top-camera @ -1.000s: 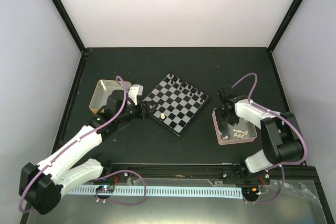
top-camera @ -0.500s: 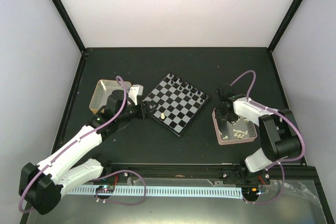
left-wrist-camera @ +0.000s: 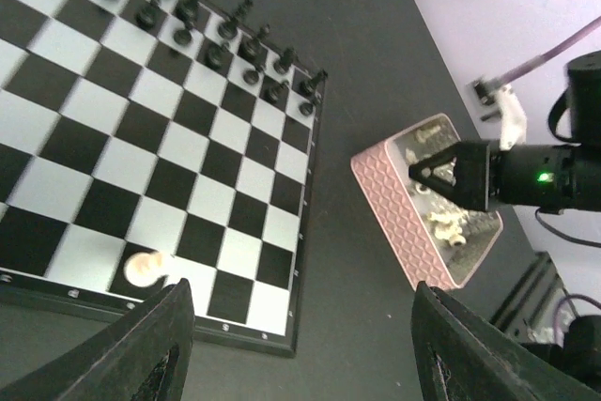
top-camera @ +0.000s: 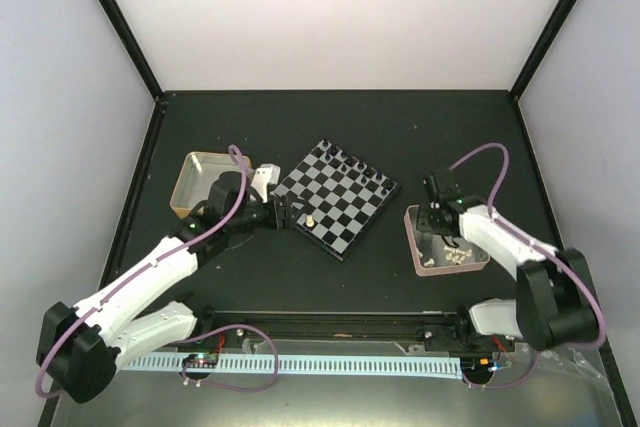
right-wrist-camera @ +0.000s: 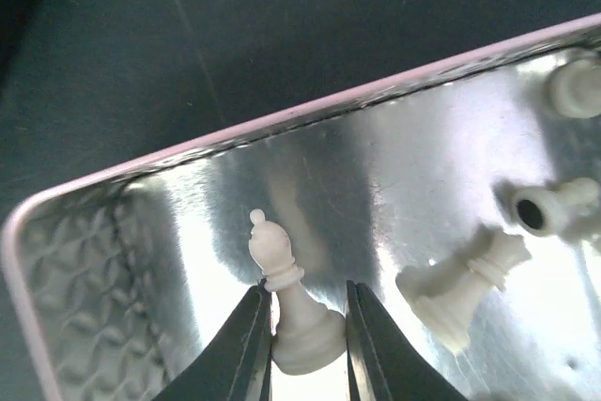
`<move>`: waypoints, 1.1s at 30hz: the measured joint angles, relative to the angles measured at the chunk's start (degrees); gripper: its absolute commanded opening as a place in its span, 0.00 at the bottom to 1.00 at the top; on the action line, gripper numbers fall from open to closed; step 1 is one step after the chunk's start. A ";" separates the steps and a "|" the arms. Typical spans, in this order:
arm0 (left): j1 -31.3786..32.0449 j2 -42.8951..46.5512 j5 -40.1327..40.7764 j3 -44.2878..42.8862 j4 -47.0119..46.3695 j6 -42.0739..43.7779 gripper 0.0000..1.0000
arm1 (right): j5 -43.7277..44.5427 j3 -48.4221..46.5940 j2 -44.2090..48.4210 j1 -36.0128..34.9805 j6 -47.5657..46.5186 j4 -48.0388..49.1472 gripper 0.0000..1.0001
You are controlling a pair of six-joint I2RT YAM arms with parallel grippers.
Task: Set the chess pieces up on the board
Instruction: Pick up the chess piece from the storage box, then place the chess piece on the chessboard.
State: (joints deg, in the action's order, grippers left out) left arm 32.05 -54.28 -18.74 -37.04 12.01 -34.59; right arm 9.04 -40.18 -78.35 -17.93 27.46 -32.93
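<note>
The board (top-camera: 338, 197) lies at the table's middle, with black chess pieces (top-camera: 350, 162) along its far edge and one cream piece (top-camera: 312, 219) near its front left edge. My left gripper (top-camera: 283, 212) hovers open by that edge; its wrist view shows the board (left-wrist-camera: 141, 138), the cream piece (left-wrist-camera: 146, 268) and nothing between the fingers (left-wrist-camera: 169, 326). My right gripper (top-camera: 440, 232) is down inside the pink tray (top-camera: 412, 242). In the right wrist view it (right-wrist-camera: 305, 298) is shut on a cream bishop (right-wrist-camera: 300, 321) that is held just above the tray's shiny floor.
Loose cream pieces (right-wrist-camera: 465, 293) lie in the tray to the right of the held bishop, also seen from above (top-camera: 458, 257). A yellow-rimmed metal tin (top-camera: 195, 182) stands at the left behind my left arm. The tray's pink rim (right-wrist-camera: 188, 152) runs just beyond the bishop.
My right gripper has begun to rise from the pink tray's floor, its fingers closed round the bishop. The left gripper has edged slightly toward the board.
</note>
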 measured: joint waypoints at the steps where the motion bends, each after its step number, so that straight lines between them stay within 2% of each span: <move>1: 0.24 -0.55 -0.48 -0.02 -0.02 -0.35 0.65 | -0.04 0.81 2.34 0.00 0.15 0.26 0.13; 6: 1.81 -4.66 -5.35 -2.32 0.15 -3.32 0.67 | -4.72 5.14 18.40 0.02 -0.42 3.91 0.13; 10: 2.86 -8.87 -10.80 -6.91 -0.22 -5.33 0.69 | -18.84 8.28 29.66 -0.07 -1.44 12.22 0.13; 13: 3.54 -12.50 -15.80 -10.58 -1.51 -6.78 0.70 | -31.34 9.97 32.46 -0.98 -1.18 19.93 0.13; 16: 4.66 -14.99 -19.58 -13.25 -3.15 -7.91 0.73 | -40.19 11.23 32.65 -2.78 -0.48 25.18 0.13; 21: 6.95 -18.18 -23.76 -17.49 -4.55 -8.94 0.72 | -47.95 11.50 32.57 -7.58 -0.42 29.57 0.13; 24: 7.80 -20.74 -24.57 -19.39 -4.50 -9.01 0.67 | -49.00 11.30 32.20 -9.90 -0.83 30.05 0.13; 28: 8.41 -23.39 -24.83 -20.15 -4.11 -9.07 0.51 | -49.07 11.30 31.34 -11.47 -1.66 30.05 0.13; 33: 10.19 -25.05 -25.09 -21.35 -2.36 -8.81 0.36 | -48.98 11.28 30.93 -11.96 -2.05 29.99 0.13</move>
State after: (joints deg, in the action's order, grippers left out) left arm 42.24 -79.33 -43.83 -58.39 9.65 -43.40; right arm -39.94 -28.91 -47.42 -29.89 25.41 -2.94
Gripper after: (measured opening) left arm 0.435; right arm 0.178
